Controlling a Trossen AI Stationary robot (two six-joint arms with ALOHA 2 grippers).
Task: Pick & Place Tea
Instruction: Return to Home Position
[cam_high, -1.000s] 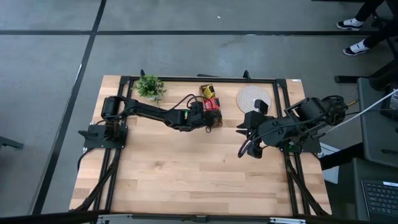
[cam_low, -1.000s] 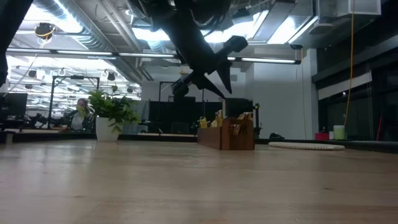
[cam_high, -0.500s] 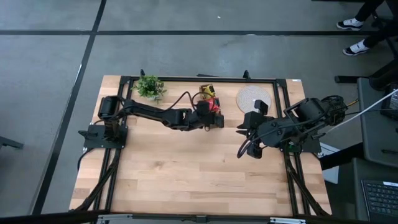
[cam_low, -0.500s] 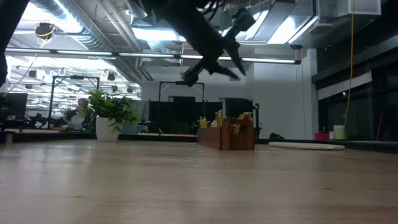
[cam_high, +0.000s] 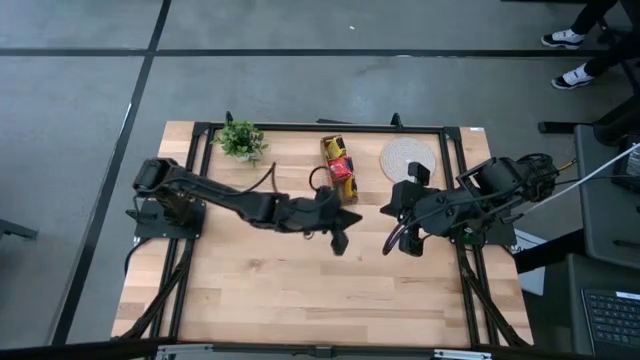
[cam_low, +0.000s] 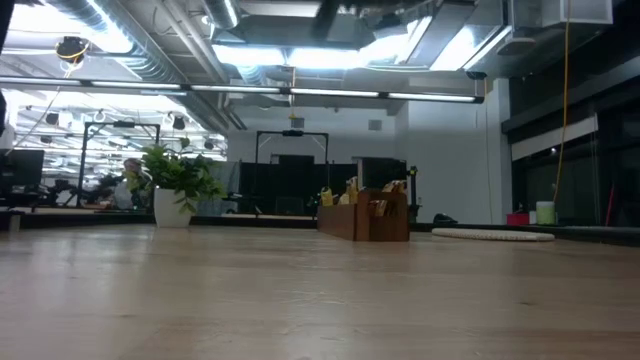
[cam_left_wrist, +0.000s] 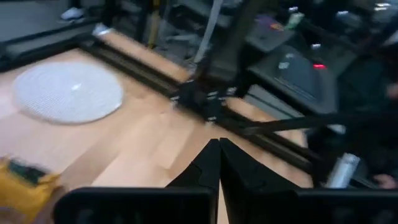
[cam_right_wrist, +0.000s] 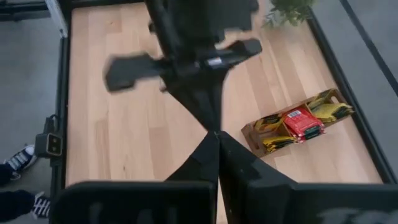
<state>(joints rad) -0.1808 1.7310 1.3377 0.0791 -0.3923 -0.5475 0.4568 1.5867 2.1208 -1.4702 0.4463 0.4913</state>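
From above, the tea sachets (cam_high: 340, 167), yellow and red, all stood packed in the wooden organizer (cam_high: 331, 176) near the back edge of the tabletop (cam_high: 270, 290), between the potted plant (cam_high: 241, 139) and the round woven mat (cam_high: 407, 157); the left gripper (cam_high: 352, 216) hung over the middle of the tabletop, apart from the organizer and on its front side, carrying nothing; the right gripper (cam_high: 390, 212) waited folded back near its base at the right side, well apart from the tea.

At table height, the organizer (cam_low: 365, 218) stood far back on the tabletop with yellow sachets (cam_low: 352, 188) poking up above its rim; the plant (cam_low: 180, 182) was off to one side and the mat (cam_low: 490, 235) lay flat on the other; neither gripper reached down into this view.

From the left wrist, the left gripper (cam_left_wrist: 219, 145) had its fingers pressed tip to tip and empty; one yellow sachet (cam_left_wrist: 22, 180) showed at the picture's edge, clear of the fingers, with the mat (cam_left_wrist: 67, 93) beyond it.

From the right wrist, the right gripper (cam_right_wrist: 216, 134) was likewise closed on nothing; past it stood the left arm (cam_right_wrist: 193, 50), and off to one side, well away, the organizer (cam_right_wrist: 255, 132) with a red sachet (cam_right_wrist: 301, 121) between yellow ones (cam_right_wrist: 329, 106).
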